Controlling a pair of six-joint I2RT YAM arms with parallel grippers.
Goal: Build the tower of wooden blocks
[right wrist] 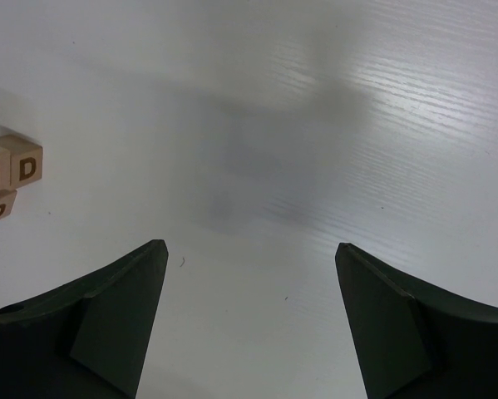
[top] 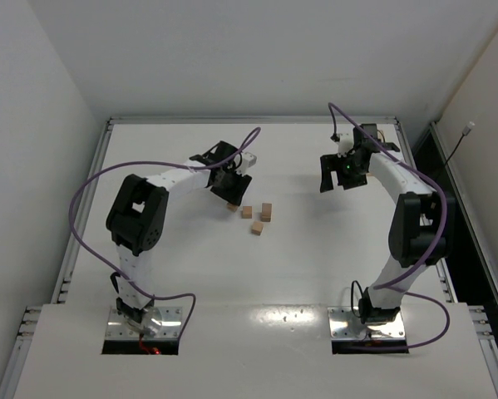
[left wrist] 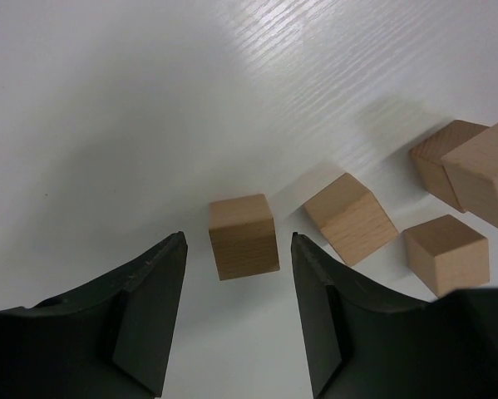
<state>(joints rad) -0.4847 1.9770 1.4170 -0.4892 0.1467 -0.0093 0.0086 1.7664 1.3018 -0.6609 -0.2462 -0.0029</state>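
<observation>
Tan wooden cubes [top: 256, 228] lie clustered on the white worktop [top: 315, 266] as the left pincer [top: 229, 193], narrowly parted and gripping nothing, straddles one cube [left wrist: 243, 237]. Its neighbour [left wrist: 350, 218] sits just beside one finger, so an off-centre squeeze could shove or twist both. Five cubes show from the left wrist: the straddled one, two loose, and a pair [left wrist: 473, 170] that appear stacked as the tower's start. Farther right, the right pincer [right wrist: 250, 249] hangs wide and empty.

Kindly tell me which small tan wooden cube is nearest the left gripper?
The tan wooden cube framed between the left gripper's open fingers; other cubes cluster aside.
</observation>
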